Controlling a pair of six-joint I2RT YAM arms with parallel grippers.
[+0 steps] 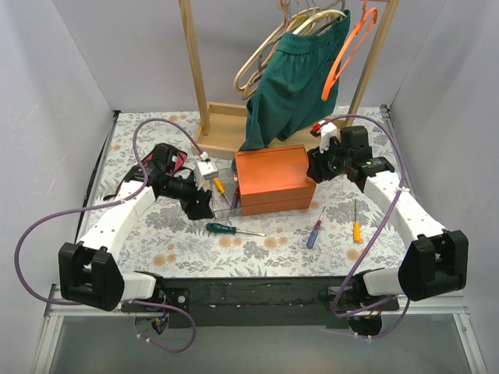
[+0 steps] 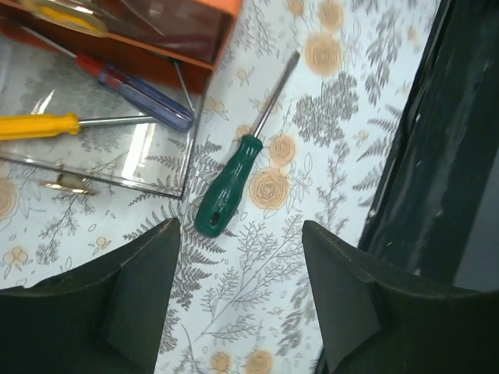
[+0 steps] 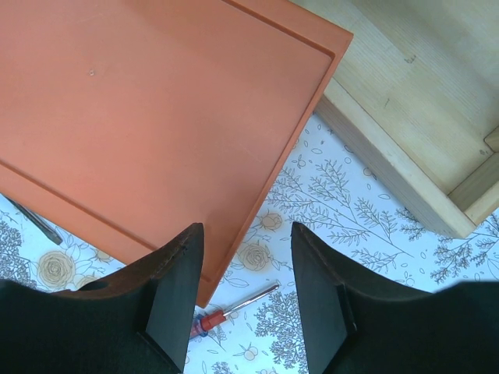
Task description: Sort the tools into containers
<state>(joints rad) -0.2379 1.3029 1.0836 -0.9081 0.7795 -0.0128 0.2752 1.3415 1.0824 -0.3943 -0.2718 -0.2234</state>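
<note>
— On the near table (image 1: pixel 179 241), what do you have?
— A green screwdriver (image 2: pixel 226 191) lying just beside the clear box (image 2: pixel 117 160). Your left gripper (image 2: pixel 242 234) hovers above it, fingers wide apart, holding nothing. A yellow screwdriver (image 2: pixel 39 125) and a blue-and-red screwdriver (image 2: pixel 144 97) lie inside that box.
— Farther back?
— Your right gripper (image 3: pixel 247 241) hangs at the right edge of the orange box (image 3: pixel 156 117), fingers spread, empty.

Overall light: bright and even, seemingly from overhead; colours read cleanly.
Shadows: soft, short ones under the orange box (image 1: pixel 273 181) and beneath the arms.
Glare: white streaks on the clear box (image 2: pixel 93 156) in the left wrist view.
Focus: the top view is sharp; the left gripper (image 2: pixel 240 226) and right gripper (image 3: pixel 246 227) show as dark, soft-edged, nearly featureless shapes.
Background: the floral cloth (image 3: pixel 366 226) stays crisp.
</note>
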